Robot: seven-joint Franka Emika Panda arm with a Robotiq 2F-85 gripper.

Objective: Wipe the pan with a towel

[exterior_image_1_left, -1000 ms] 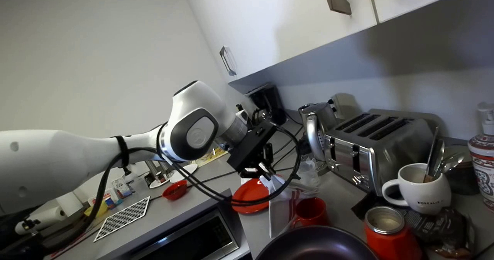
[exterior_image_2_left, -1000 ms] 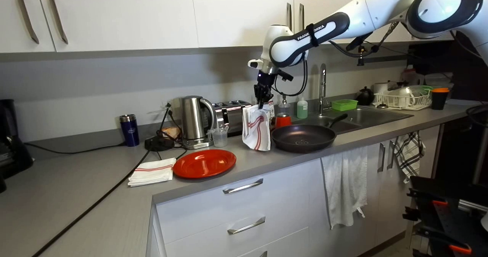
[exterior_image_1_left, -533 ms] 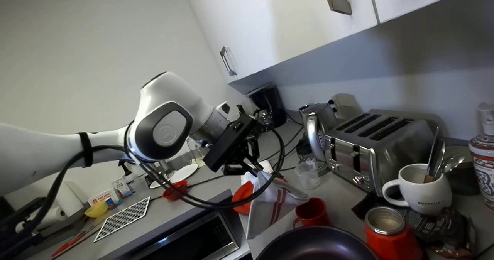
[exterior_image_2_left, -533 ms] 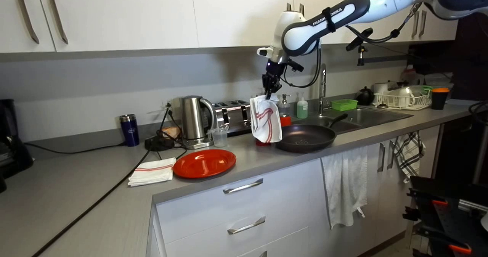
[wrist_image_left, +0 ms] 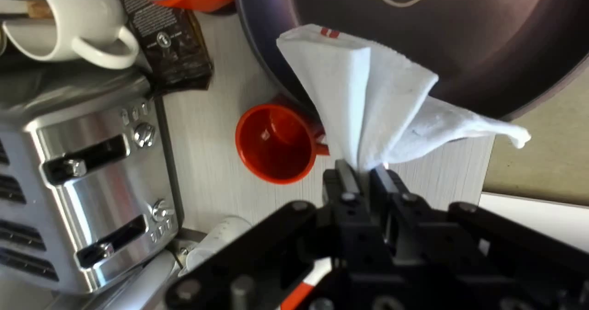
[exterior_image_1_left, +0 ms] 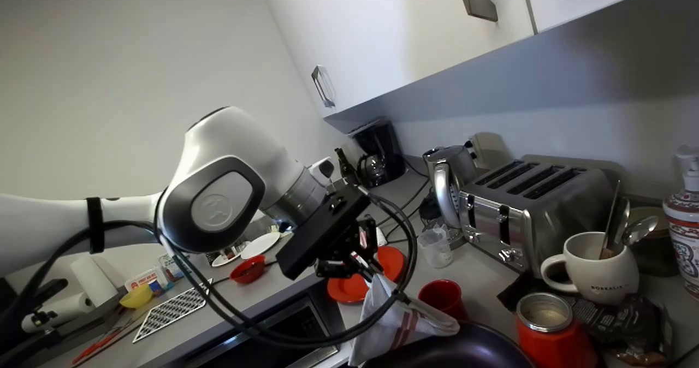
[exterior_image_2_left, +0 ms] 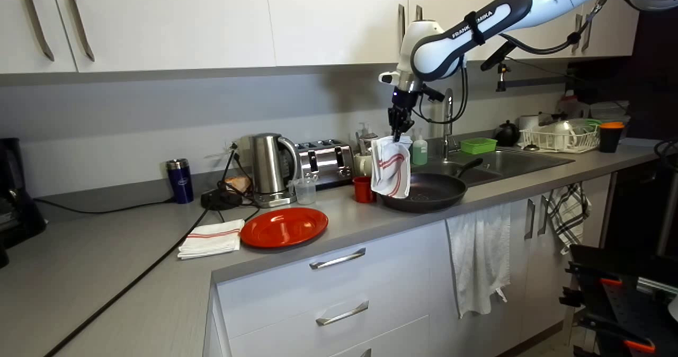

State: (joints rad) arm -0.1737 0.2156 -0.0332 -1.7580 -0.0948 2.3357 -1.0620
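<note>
In an exterior view, left to right, we have the shiny red oval plate (exterior_image_2_left: pixel 284 228), out of play. Next, the small red mug (exterior_image_2_left: pixel 363 190), hidden there a second ago, now uncovered: the red-striped white cloth towel (exterior_image_2_left: pixel 391 167) has moved right, clamped in the black two-finger gripper (exterior_image_2_left: pixel 396 136). The towel now hangs over the left edge of the round dark metal pan (exterior_image_2_left: pixel 437 190); contact, we can't tell. We judge the carry still under way, more travel likely next.
</note>
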